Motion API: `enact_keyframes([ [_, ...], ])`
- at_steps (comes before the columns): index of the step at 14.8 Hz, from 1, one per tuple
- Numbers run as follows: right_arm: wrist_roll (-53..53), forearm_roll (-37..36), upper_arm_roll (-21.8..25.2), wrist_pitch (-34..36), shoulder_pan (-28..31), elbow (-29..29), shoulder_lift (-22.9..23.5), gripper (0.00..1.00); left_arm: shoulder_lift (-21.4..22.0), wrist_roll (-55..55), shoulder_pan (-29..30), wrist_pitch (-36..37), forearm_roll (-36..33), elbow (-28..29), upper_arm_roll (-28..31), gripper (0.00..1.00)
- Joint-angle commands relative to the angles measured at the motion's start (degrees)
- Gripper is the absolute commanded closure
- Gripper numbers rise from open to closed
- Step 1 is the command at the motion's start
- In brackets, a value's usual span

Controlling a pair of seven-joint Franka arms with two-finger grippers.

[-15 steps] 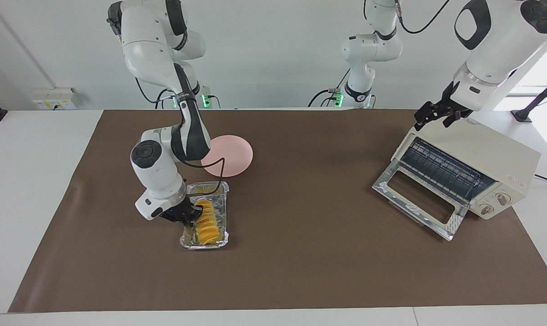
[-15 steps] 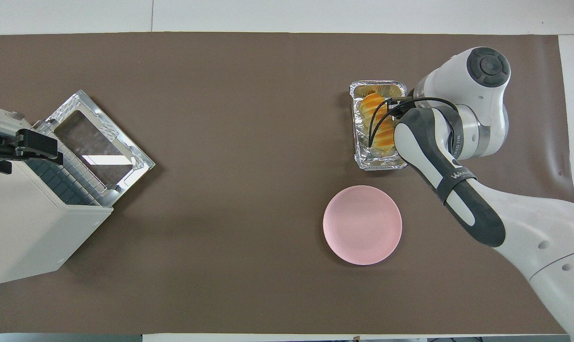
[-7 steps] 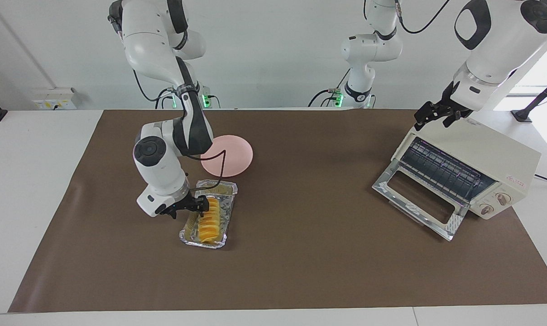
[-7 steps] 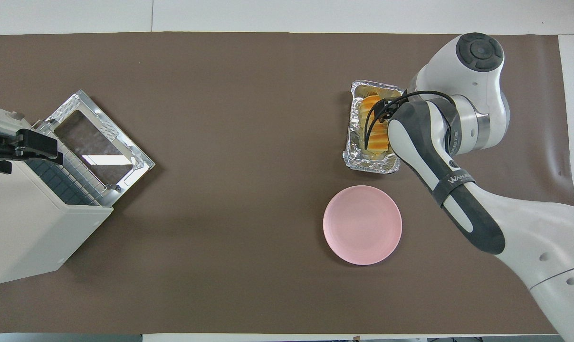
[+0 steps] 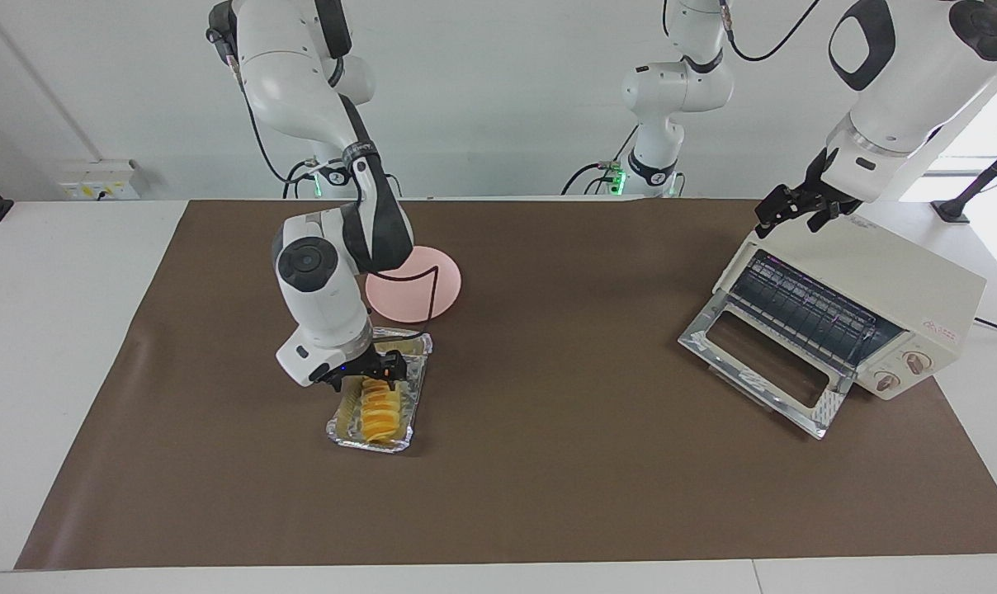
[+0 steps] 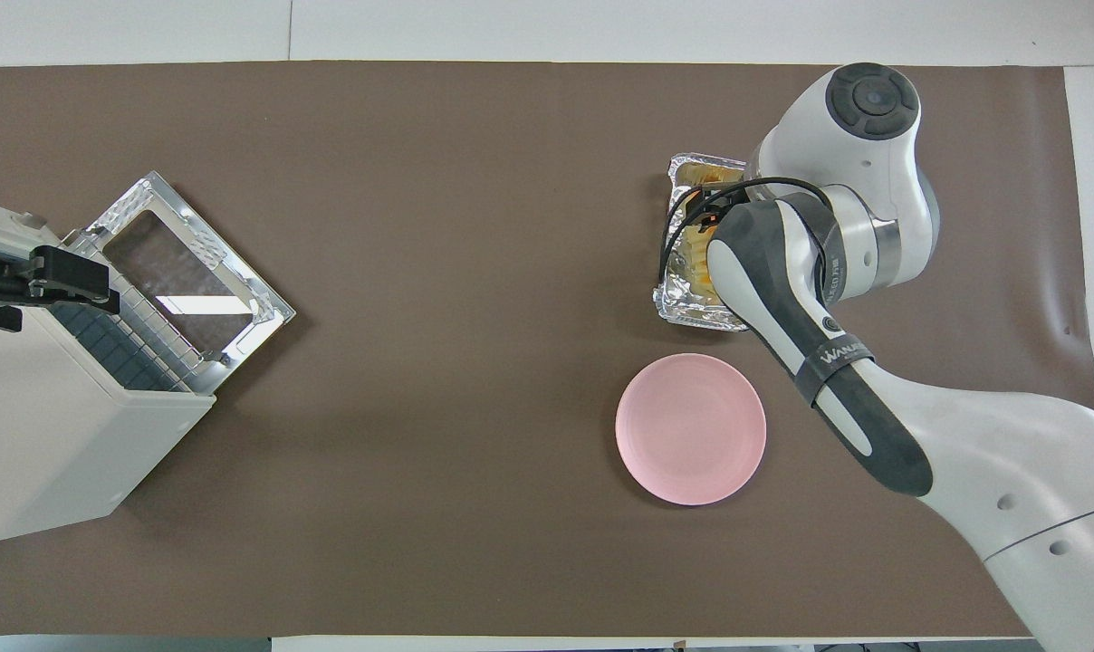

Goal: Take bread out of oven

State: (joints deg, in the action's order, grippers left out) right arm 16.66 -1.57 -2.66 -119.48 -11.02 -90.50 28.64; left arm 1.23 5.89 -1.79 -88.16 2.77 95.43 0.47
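right gripper [image 5: 376, 373]: mine, spread open over the end of the tray nearer the robots; a second ago i was lower, down at the bread, and i have since let go and lifted a little.
bread [image 5: 377, 408]: lies in the foil tray, out of the oven, toward the right arm's end of the table; nothing holds it.
tray [image 5: 343, 433]: on the brown mat; it has swung slightly askew since a second ago, so my release or lift nudged it.
plate [image 5: 432, 293]: pink, bare, just beside the tray, nearer the robots.
oven [image 5: 870, 285]: at the left arm's end, door dropped open, rack showing with no bread on it.
left gripper [image 5: 796, 210]: waits, open, over the oven's top edge; unmoved.
meaning: i judge the taking-out done; if the plate is the goal, the bread is not yet on it.
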Motion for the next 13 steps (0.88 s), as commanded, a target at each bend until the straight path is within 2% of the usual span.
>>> enact_keyframes([
  [1,4.0,-1.5,-0.2,-2.0,-0.1,-0.1,1.3,0.04,1.1,-0.1,0.0,-0.7,-1.2,0.8,0.0,0.0],
  [5,5.7,-2.2,-0.2,-7.0,-0.1,-3.7,1.8,0.05,1.0,-0.1,-0.1,-0.7,-1.2,0.8,0.1,0.0],
  [8,7.2,-2.3,-0.2,-7.5,-0.1,-3.5,2.6,0.06,1.1,-0.1,-0.1,-0.7,-1.2,0.8,0.0,0.0],
  [9,7.2,-2.3,-0.2,-7.5,-0.1,-3.5,2.6,0.3,1.1,-0.1,0.0,-0.7,-1.2,0.8,0.0,0.0],
  [10,7.2,-2.3,-0.2,-7.6,0.0,-3.5,2.6,0.78,1.1,-0.1,-0.1,-0.7,-1.2,0.8,0.0,0.0],
  [11,7.2,-2.3,-0.2,-7.7,-0.1,-3.4,2.6,1.0,1.1,-0.1,-0.1,-0.7,-1.2,0.8,0.0,0.0],
  [13,7.2,-2.2,-0.2,-7.6,0.0,-3.1,2.6,1.0,1.1,-0.1,-0.1,-0.7,-1.2,0.8,0.0,0.0],
])
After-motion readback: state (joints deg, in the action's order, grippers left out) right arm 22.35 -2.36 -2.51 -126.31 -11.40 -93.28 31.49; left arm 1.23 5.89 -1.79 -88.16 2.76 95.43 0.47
